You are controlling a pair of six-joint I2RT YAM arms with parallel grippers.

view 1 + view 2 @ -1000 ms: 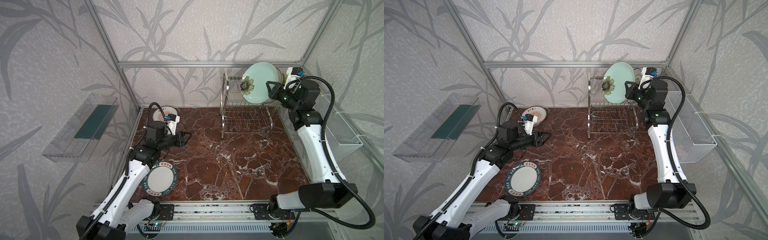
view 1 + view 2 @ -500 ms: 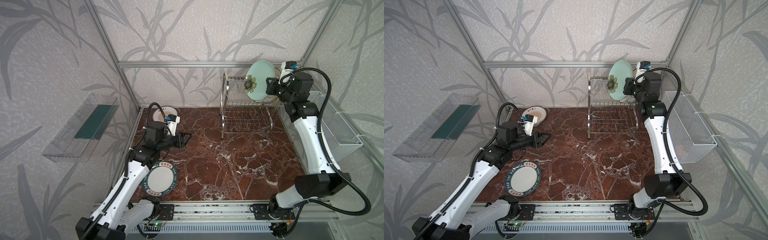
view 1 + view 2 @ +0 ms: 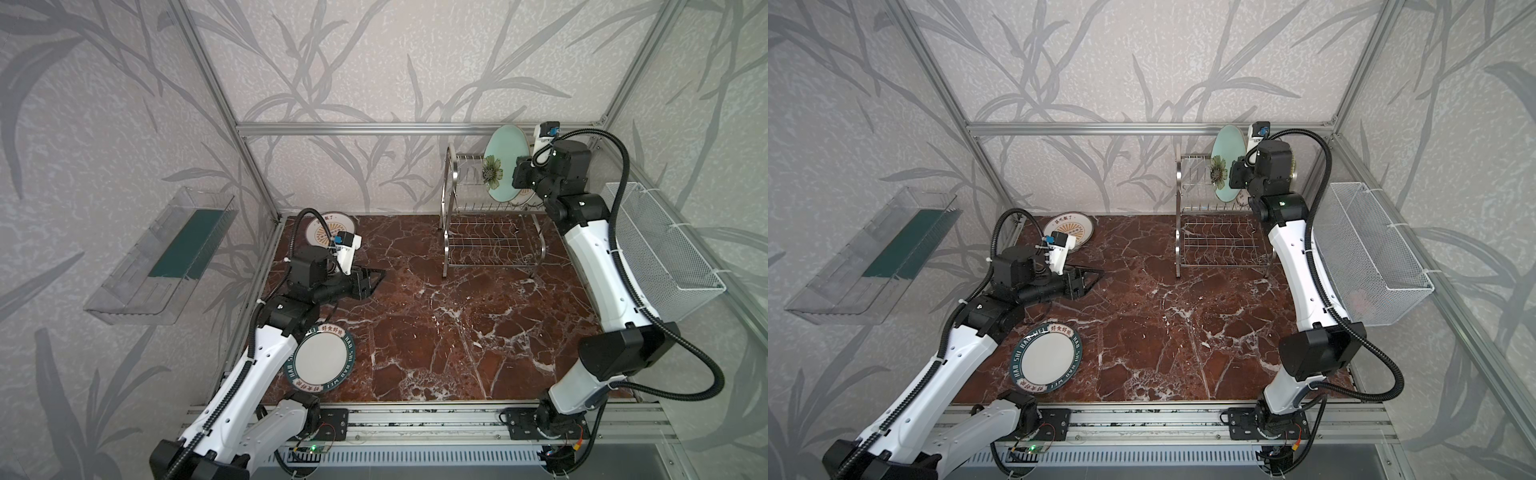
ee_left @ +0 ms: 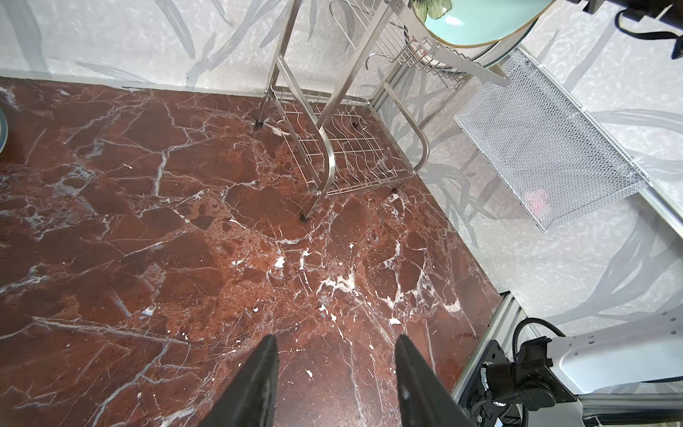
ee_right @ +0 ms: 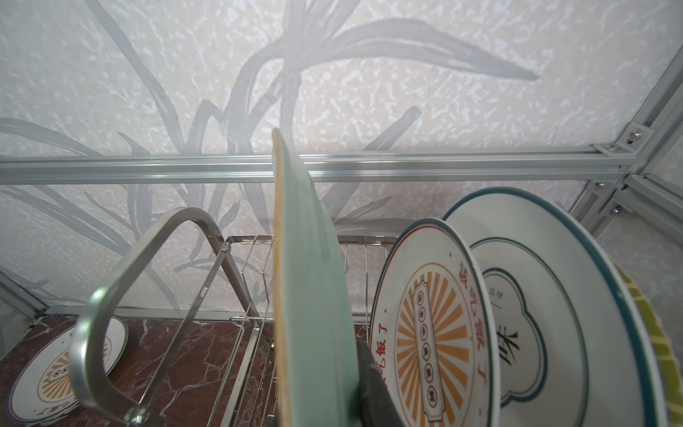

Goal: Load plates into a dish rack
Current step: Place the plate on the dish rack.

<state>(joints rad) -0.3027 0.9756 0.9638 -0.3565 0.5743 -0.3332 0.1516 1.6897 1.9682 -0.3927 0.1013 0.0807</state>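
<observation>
Gripping the pale green plate (image 3: 505,166), the right tool (image 3: 520,176) holds it upright at the dish rack (image 3: 451,232).

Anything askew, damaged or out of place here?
Nothing broken or spilled. The pale green plate stands on edge at the upper tier of the dish rack, clamped in the right pincer; the teal-lettered plate and a sunburst plate sit on the table, unloaded.

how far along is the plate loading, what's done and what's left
Done: three plates stand in the upper tier of the dish rack: a sunburst plate, the cloud-outline plate and the yellow plate. In hand: the right gripper is shut on the pale green plate, upright over that tier, not yet released. Remaining: the teal-lettered plate and a second sunburst plate lie on the table; the left gripper is open and empty.
</observation>
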